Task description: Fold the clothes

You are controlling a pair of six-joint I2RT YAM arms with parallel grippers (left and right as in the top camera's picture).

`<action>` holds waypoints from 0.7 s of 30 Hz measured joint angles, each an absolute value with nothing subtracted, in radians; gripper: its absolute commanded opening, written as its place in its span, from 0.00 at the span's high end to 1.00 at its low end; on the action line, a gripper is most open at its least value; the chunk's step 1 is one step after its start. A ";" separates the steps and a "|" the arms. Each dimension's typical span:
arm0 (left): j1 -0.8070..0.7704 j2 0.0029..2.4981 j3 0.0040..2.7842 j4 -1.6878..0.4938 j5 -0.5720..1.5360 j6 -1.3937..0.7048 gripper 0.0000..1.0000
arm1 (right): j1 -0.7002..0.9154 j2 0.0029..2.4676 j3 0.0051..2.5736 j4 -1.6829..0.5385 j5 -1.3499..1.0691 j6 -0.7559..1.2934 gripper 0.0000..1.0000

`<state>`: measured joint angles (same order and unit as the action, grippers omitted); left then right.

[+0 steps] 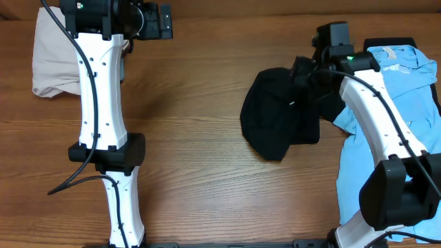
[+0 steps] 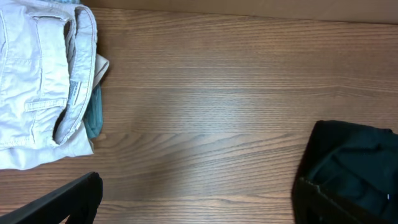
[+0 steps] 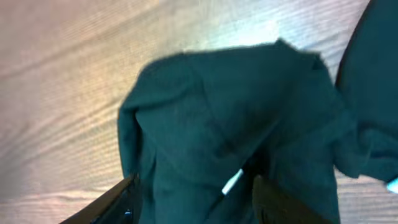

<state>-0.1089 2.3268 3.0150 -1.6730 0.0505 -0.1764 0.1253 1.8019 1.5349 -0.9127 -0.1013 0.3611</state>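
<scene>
the black shirt [image 1: 279,117] lies bunched right of the middle of the desk [image 1: 186,145], its right side touching the light-blue t-shirts [image 1: 400,89]. the right hand [image 1: 305,71] sits over its upper right part. in the right wrist view its fingers [image 3: 118,205] stand partly apart with dark cloth filling the gap. i cannot tell whether the cloth is pinched or only lies between them. a small white tag [image 3: 231,182] shows close by.

as i judge it, the step in hand is to get the shirt out flat before any fold. to do that well, the hold should be on a single layer at an edge or corner, not on a bundle. the cloth should then be drawn leftward over the bare wood so the crumples pull out. it is limp and will likely tuck under itself if dragged low or fast.

the left hand [image 1: 155,21] is at the far edge near the beige trousers [image 1: 52,62], wide open, holding nothing, and well apart from the shirt. it would have to cross over to take a second corner. a bit of teal cloth [image 2: 94,115] peeks from under the trousers. the main snag is the blue pile: it touches the shirt, and the right arm [image 1: 372,117] reaches over it, so a pull could drag blue cloth along.
</scene>
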 measured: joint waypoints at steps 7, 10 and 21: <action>-0.109 2.327 3.015 -1.672 0.051 -0.176 0.00 | 0.130 1.803 1.436 -0.874 -0.101 0.349 0.49; -0.109 2.327 3.015 -1.672 0.051 -0.176 0.00 | 0.130 1.808 1.363 -0.798 -0.105 0.347 0.55; -0.109 2.327 3.015 -1.673 0.051 -0.176 0.00 | 0.130 1.810 1.318 -0.673 -0.109 0.364 0.61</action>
<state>-0.1085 2.3268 3.0150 -1.6726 0.0505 -0.1764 0.1299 1.8095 1.3178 -0.6735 -0.1089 0.3637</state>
